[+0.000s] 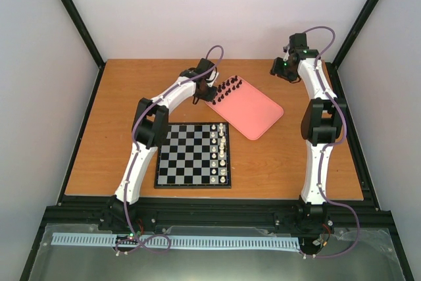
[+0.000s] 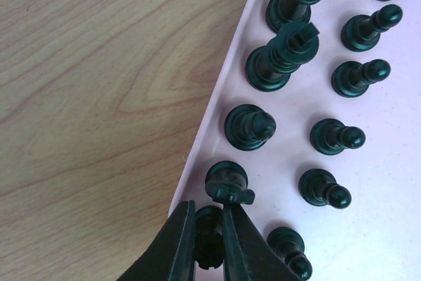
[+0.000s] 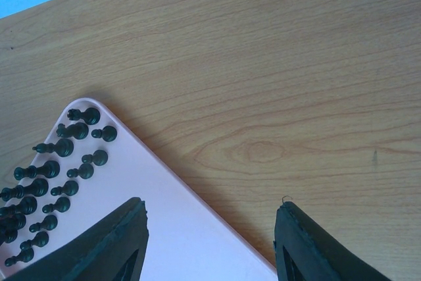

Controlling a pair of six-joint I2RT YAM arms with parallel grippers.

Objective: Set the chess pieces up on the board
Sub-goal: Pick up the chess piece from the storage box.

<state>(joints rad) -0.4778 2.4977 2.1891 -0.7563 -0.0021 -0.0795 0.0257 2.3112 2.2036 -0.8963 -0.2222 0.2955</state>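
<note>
the left gripper [image 2: 209,210] is down at the edge of the pink rounded plastic tray [image 2: 401,182], right where the tray rim meets the light wooden table [image 2: 99,97]. its two dark fingers [image 2: 172,248] are drawn in to a narrow gap and pinch one small black piece [image 2: 209,249] between them. only a sliver of that piece shows, so i cannot tell which kind it is. just past the fingertips another dark piece stands on the tray, almost touching them.

the rest of the tiny black chess pieces [image 2: 250,126] stand upright on the tray in two rough rows, the taller ones along the rim and the pawns in the row inside. from above, these rows [image 1: 227,86] fill the far left end of the tray [image 1: 256,116], and the left gripper [image 1: 199,95] sits at their near end.

the small square chessboard with black and light-grey squares [image 1: 161,182] lies on the table [image 1: 112,116], nearer the arm bases than the tray and apart from it. small cream pieces [image 1: 222,153] fill its two right-hand columns. no black piece stands on it.

the right gripper [image 1: 279,68] hangs over the far right part of the table, well apart from the board. in its own camera the right gripper [image 3: 210,241] is spread wide with nothing between the fingers [image 3: 118,245], and the tray corner [image 3: 171,228] and bare wood [image 3: 276,97] lie below.
</note>
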